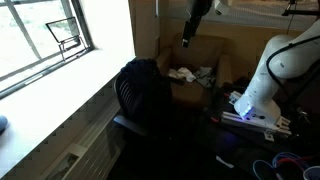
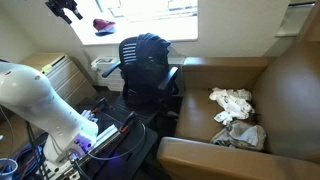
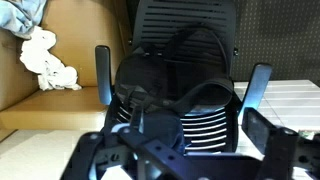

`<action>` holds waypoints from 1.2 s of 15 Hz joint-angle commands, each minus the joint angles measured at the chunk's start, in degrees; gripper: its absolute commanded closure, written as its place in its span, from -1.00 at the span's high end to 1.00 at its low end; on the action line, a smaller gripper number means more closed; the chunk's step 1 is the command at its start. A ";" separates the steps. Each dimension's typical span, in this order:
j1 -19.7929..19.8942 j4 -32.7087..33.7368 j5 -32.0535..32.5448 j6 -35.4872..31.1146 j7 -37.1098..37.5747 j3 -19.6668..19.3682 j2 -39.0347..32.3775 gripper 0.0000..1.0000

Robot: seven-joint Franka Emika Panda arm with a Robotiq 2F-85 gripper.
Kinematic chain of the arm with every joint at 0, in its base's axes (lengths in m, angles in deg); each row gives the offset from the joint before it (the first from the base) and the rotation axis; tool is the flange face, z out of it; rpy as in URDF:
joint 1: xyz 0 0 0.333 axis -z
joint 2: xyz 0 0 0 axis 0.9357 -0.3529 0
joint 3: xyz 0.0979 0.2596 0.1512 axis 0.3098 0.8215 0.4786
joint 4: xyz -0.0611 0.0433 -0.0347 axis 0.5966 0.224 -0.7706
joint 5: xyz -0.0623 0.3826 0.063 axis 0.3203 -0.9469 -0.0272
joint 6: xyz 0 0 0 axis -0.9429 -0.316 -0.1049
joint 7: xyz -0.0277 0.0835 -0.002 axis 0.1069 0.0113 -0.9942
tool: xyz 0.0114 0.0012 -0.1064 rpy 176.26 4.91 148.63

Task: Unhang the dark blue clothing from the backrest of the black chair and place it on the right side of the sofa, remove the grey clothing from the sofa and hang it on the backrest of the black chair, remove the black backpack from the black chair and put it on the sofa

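Much room, seemingly, between gripper (image 1: 188, 40) and black backpack (image 3: 170, 88).

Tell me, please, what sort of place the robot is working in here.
Most likely a lounge corner of an office or lab, though I can't be sure. It has a brown sofa, a black office chair beside it, and a bright window along one wall.
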 commanded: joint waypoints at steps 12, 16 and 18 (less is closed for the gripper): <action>4.04 9.85 3.99 -33.86 1.26 -4.41 -30.62 1.00; 2.55 10.55 -0.50 -36.59 -2.14 -6.78 -34.20 1.00; 2.29 12.12 -1.02 -36.91 -3.04 -7.47 -37.17 1.00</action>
